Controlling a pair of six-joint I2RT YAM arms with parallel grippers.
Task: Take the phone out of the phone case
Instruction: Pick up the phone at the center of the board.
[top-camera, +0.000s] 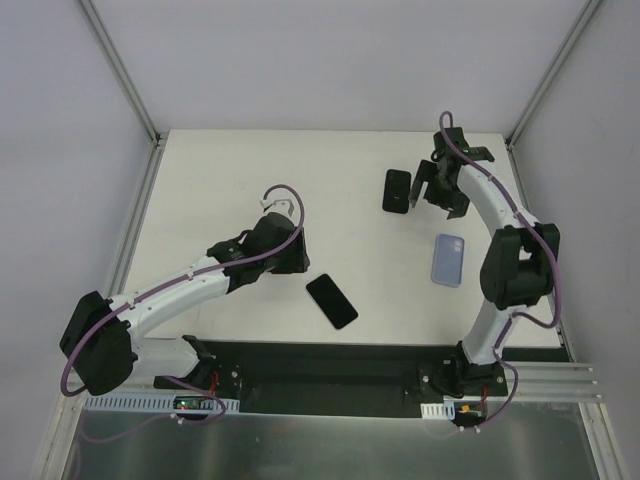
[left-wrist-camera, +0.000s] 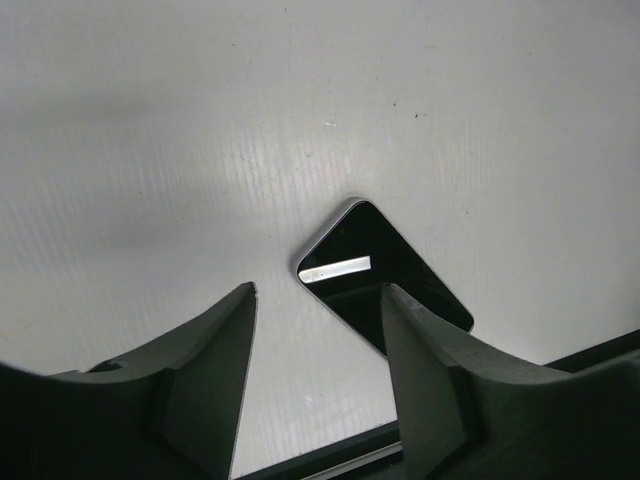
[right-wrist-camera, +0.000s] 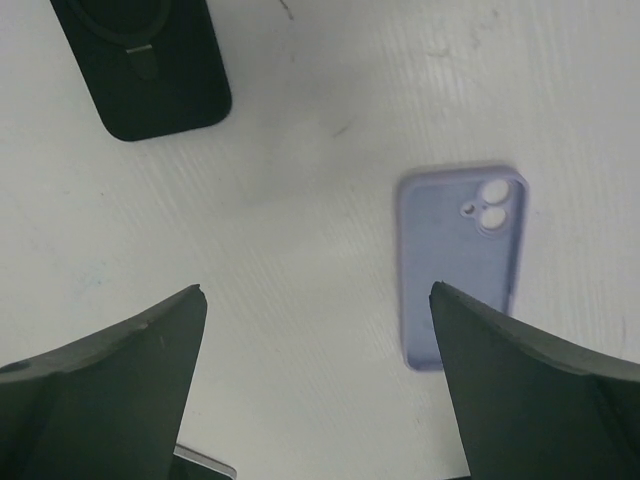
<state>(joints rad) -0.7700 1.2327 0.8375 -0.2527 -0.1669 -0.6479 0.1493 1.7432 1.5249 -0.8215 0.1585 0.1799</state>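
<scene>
Right gripper (right-wrist-camera: 315, 290) hangs over the right half of the table (top-camera: 220, 180), jaws spread wide and nothing between them. Under it, toward the right edge, I see the lilac case (right-wrist-camera: 460, 265) lying flat. White table shows through its two lens holes, so I read it as empty. A black case (right-wrist-camera: 150, 65) with a ring stand on its back lies apart from it, nearer the far edge; I cannot tell whether anything sits inside that one.

Left gripper (left-wrist-camera: 318, 290) hovers low just inside the front edge, near the middle, jaws partly apart and pinching nothing. The phone (left-wrist-camera: 385, 285) lies flat and bare on the table right under it, screen up, at an angle to the front edge, one end hidden behind the wrist camera's right-hand finger. It sits well apart from both cases.

My reading: phone and lilac case each lie on their own arm's side because each arm took one half of the pull, and both grippers stand open ahead of their next grips. Even with the phone out and lying free, I judge the task not yet done. What comes next is closing the right gripper on the black case, then closing the left one too; the phone lies close to the left fingers.
</scene>
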